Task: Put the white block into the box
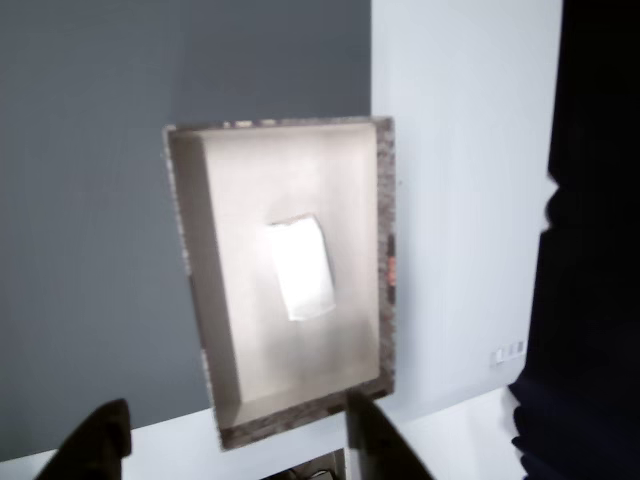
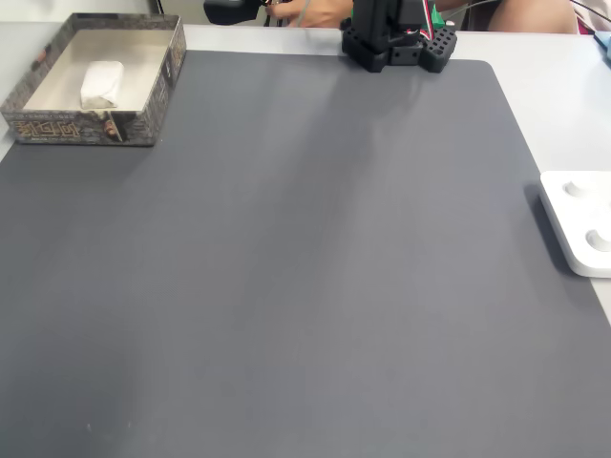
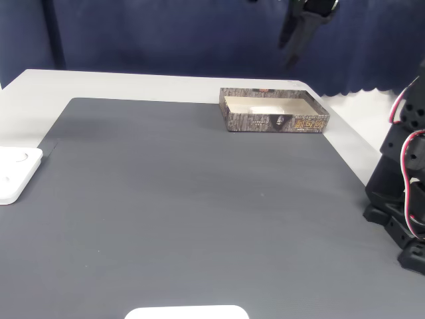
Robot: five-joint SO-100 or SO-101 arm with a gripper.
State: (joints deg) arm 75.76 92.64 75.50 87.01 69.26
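— White rectangular block [image 1: 301, 266], small and plain: where is it?
— Lying flat on the pale floor of the shallow speckled-rimmed box [image 1: 386, 260].
— And the dark two-finger gripper [image 1: 240, 440]?
— Spread wide above the box, holding nothing. I judge the placing done; only retreat remains.

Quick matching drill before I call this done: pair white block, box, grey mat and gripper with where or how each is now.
1. white block
2. box
3. grey mat
4. gripper

A. covers most of the table
B. above the box, fingers apart, holding nothing
C. lies on the box floor
D. sits at a mat corner

Pairs: 1-C, 2-D, 3-A, 4-B
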